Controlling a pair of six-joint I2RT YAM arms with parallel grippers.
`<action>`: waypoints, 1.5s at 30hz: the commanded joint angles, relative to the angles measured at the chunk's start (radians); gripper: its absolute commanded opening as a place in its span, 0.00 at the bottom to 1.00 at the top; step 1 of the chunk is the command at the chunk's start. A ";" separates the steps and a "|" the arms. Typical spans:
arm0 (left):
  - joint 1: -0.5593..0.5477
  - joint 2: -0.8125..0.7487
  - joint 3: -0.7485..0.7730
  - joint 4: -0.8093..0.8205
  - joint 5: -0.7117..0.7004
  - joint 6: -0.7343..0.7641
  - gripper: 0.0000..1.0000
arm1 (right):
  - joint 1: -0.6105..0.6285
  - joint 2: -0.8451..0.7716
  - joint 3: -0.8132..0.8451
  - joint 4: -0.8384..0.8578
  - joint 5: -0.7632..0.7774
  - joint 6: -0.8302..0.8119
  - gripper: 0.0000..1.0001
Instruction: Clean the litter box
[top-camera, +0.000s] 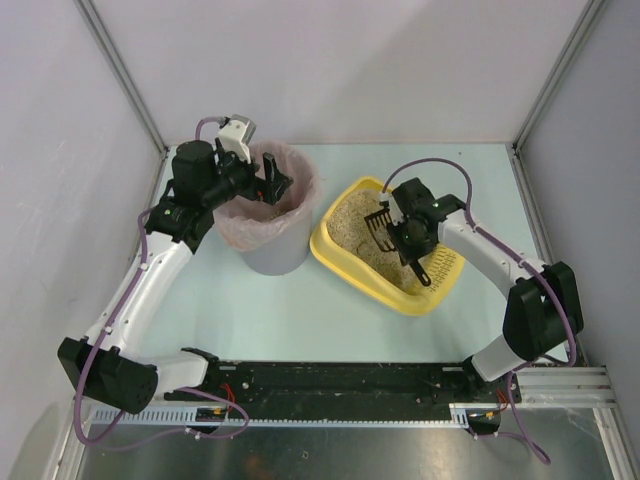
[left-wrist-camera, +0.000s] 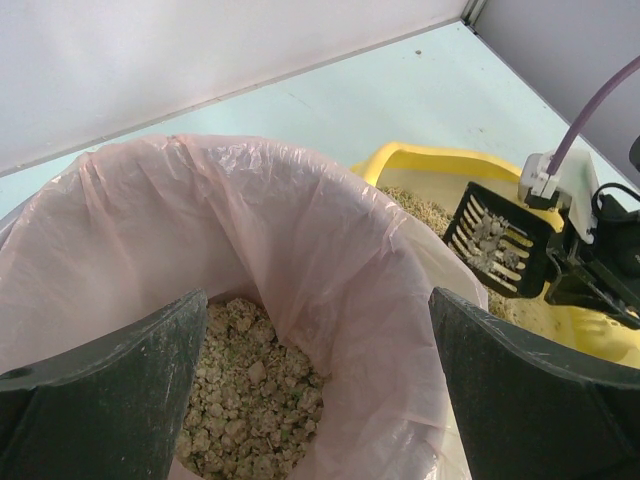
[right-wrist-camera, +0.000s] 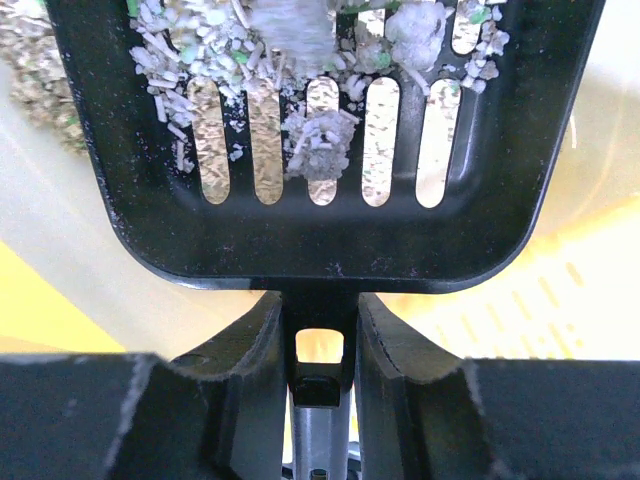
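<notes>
**Loaded scoop over the litter box**

The litter box (top-camera: 335, 250) is sitting on the bench (top-camera: 300, 310), just right of the bin (top-camera: 270, 258), and is holding beige litter (top-camera: 350, 215). The right fingers (right-wrist-camera: 245, 365) are clamping the handle of the black scoop (right-wrist-camera: 330, 240), which is carrying pale clumps and hanging over the box. The left fingers (left-wrist-camera: 110, 390) are standing wide apart, gripping nothing, over the bin's pink bag (left-wrist-camera: 330, 250), which is holding a heap of waste (left-wrist-camera: 250, 400).
</notes>
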 joint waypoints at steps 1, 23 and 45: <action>-0.006 -0.011 -0.006 0.019 0.013 0.013 0.96 | -0.077 -0.029 -0.006 0.008 -0.019 0.011 0.00; -0.006 -0.022 -0.011 0.022 -0.030 0.010 0.96 | -0.003 0.006 -0.003 0.002 0.032 -0.010 0.00; 0.115 -0.021 -0.006 0.037 0.068 -0.040 1.00 | -0.027 0.028 -0.001 0.006 -0.044 0.004 0.00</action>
